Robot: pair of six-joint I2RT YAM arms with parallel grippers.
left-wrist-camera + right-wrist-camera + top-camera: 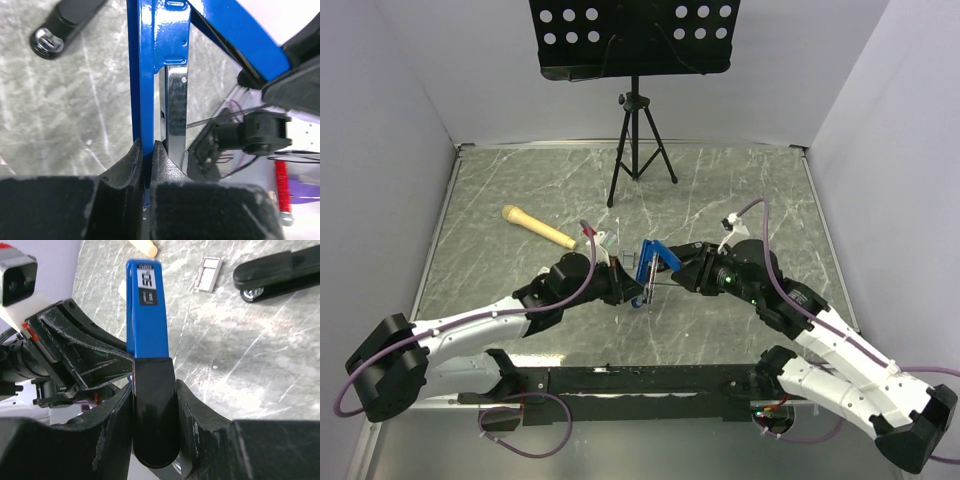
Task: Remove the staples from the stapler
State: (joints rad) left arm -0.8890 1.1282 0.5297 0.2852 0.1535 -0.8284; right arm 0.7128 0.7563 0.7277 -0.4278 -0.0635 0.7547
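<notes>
The stapler (pixel 648 262) is blue with a black end cap and is held up off the table between both arms, hinged open. My left gripper (pixel 628 285) is shut on the thin blue lower rail (pixel 147 75), its fingertips (pixel 132 160) pinching it edge-on. Beside that rail runs the silver magazine channel (pixel 176 110) with a thin spring (pixel 210 120) stretched across. My right gripper (pixel 154 405) is shut on the black cap at the end of the blue top arm (pixel 147 305). I cannot make out the staples in any view.
A wooden-handled tool (pixel 537 227) lies on the marble table at the back left. A black tripod (pixel 638 150) with a music stand rises at the back centre, one foot (pixel 277 272) near the stapler. A small pale rectangular block (pixel 210 274) lies on the table.
</notes>
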